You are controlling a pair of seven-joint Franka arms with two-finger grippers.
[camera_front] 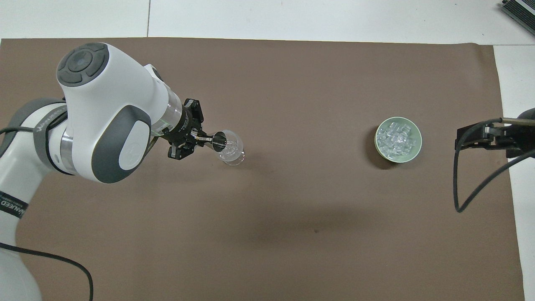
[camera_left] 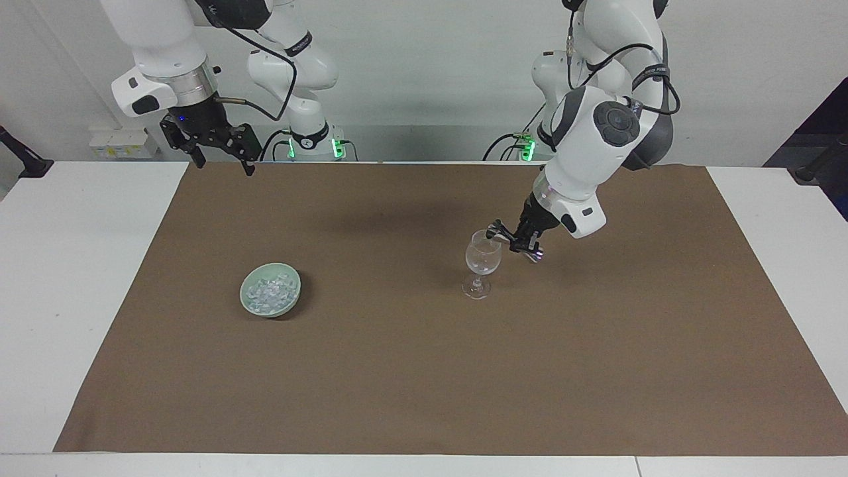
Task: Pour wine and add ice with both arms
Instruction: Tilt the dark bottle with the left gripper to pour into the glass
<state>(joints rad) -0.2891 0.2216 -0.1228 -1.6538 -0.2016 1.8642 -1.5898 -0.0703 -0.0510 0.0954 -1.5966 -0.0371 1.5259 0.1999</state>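
Observation:
A clear wine glass [camera_left: 482, 260] [camera_front: 233, 153] stands on the brown mat with a few pieces of ice in its bowl. My left gripper [camera_left: 515, 241] [camera_front: 196, 139] is beside the glass rim, shut on the thin handle of a small metal scoop [camera_left: 493, 232] [camera_front: 219, 141]. The scoop's cup sits over the rim. More ice [camera_left: 268, 290] [camera_front: 397, 138] is heaped in a pale green bowl [camera_left: 246, 301] [camera_front: 414, 153] toward the right arm's end. My right gripper [camera_left: 224, 165] [camera_front: 476, 136] waits open and empty above the mat's edge by its base. No wine is in view.
The brown mat [camera_left: 424, 384] covers most of the white table [camera_left: 79, 278]. A black cable [camera_front: 480, 184] loops down from the right wrist. A grey device corner [camera_front: 518, 10] shows at the table's edge farthest from the robots.

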